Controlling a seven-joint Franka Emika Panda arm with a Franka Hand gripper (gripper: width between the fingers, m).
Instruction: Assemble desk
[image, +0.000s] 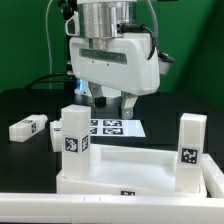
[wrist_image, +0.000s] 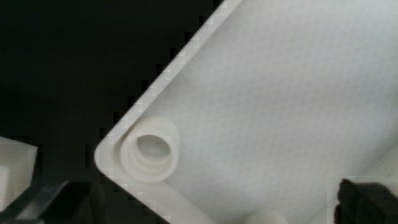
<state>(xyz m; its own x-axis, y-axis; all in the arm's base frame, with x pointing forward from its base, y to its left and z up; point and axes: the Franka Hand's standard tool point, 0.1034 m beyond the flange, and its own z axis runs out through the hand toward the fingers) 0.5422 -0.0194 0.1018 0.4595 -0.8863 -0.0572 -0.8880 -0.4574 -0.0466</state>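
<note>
While the arm hangs over the back of the black table, a loose leg lies on its side at the exterior view's left, close to the other desk parts. Just to its right, the left upright leg stands at the near left corner of the desk top, with a black-and-white tag facing the camera. The desk top is the wide rimmed white tray that fills the lower middle and lower right of the frame.

Behind the tray, in the middle of the view, the marker board lies flat on the table. The gripper hovers above the tray's back edge and touches nothing. At the exterior view's right, the right upright leg stands on the tray's right end and also carries a tag.

The wrist view shows a corner of the white desk top with a round socket near its rounded edge. The dark fingers sit wide apart at opposite sides of the picture, with nothing gripped between them.
</note>
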